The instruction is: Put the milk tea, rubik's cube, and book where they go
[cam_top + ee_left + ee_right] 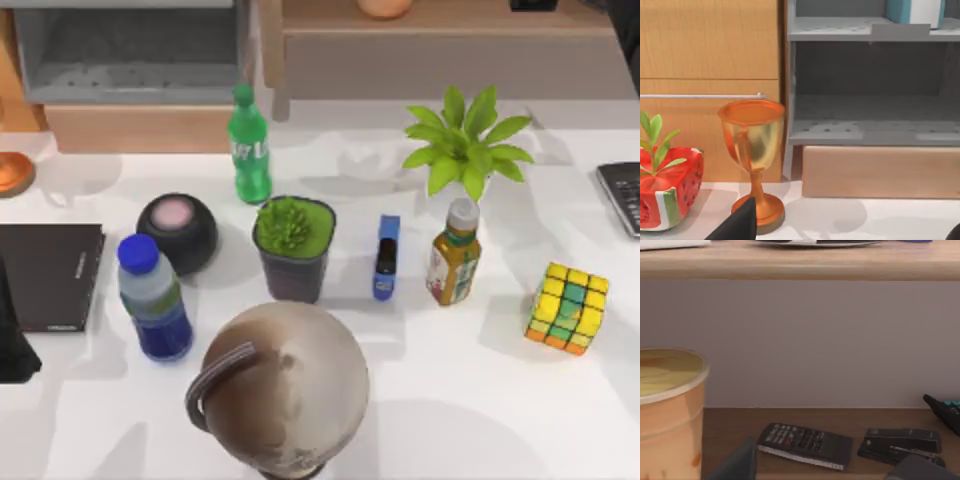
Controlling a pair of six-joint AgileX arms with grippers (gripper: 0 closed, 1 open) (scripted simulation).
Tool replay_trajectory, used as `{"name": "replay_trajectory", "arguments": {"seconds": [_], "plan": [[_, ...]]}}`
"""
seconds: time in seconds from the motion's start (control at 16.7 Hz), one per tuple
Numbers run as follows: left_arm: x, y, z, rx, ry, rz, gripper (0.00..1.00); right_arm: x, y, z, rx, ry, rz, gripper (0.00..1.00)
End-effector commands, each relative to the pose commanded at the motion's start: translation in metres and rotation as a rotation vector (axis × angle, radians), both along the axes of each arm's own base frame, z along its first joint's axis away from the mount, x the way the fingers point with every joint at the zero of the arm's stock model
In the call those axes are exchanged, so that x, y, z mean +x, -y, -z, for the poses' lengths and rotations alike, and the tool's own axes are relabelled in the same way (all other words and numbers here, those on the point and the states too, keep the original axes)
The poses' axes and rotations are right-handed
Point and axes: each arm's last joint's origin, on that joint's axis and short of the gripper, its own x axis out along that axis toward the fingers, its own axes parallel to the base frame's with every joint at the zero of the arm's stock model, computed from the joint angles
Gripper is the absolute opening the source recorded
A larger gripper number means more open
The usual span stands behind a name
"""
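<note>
**One thing waits on the surface, the book seems to be on its shelf**

Nearest to the top camera stands the big brown globe, at the front of the white surface. It is not part of the task, but it blocks a part of the middle.

We judge that the task is only at its beginning or at one third. The book, with a teal cover and white page edges, stands on the upper board of the grey shelf in the left wrist view. If this is its place, that part is done; we cannot be sure of it.

The milk tea stands upright on the wooden shelf, left of the calculator in the right wrist view. Nothing holds it. The rubik's cube lies on the white surface to the right, apart from the milk tea, also untouched. So both are left to do.

The left gripper is low at the left side of the table and looks toward the orange goblet and the grey shelf. Its fingers seem spread, with nothing between them. The right gripper is at the right side and faces a wooden shelf with a calculator. Its fingers are spread wide and empty. The right gripper is near the milk tea, but neither is near the rubik's cube, so a reach must come first for the cube.
</note>
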Motion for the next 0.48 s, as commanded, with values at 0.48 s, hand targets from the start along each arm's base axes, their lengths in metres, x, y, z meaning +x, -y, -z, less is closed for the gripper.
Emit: {"name": "replay_trajectory", "arguments": {"seconds": [0.48], "plan": [[0.000,0.000,0.000,0.000,0.000,0.000,1.00,0.082,-0.127,0.081,-0.003,-0.019,0.001,1.00]]}}
